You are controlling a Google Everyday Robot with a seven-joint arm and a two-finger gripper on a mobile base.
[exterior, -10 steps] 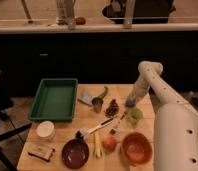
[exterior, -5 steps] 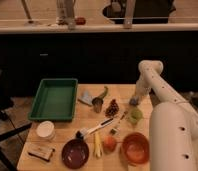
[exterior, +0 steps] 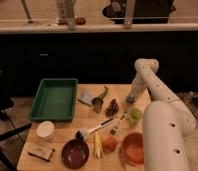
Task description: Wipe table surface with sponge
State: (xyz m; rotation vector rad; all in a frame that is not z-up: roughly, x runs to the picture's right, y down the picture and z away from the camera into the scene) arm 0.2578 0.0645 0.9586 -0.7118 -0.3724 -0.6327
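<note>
The table surface (exterior: 67, 131) is a light tan wooden top that fills the lower middle of the camera view. My gripper (exterior: 130, 99) is low over its far right part, at the end of the white arm (exterior: 147, 80), just right of a dark berry cluster (exterior: 112, 107). A small dark pad, which looks like the sponge (exterior: 128, 101), sits right at the gripper tip on the table. The gripper hides most of it. I cannot tell whether it is gripped.
A green tray (exterior: 54, 99) lies at the left. In the middle are a grey wedge (exterior: 86, 97), metal cup (exterior: 97, 104) and green pepper (exterior: 103, 92). Toward the front are a pale green round thing (exterior: 134, 116), white-handled brush (exterior: 96, 129), orange bowl (exterior: 133, 147), dark bowl (exterior: 75, 152), white cup (exterior: 45, 130) and tan block (exterior: 41, 152).
The gripper has stayed at almost the same spot on the far right of the table, shifting only slightly. Nothing else has moved.
</note>
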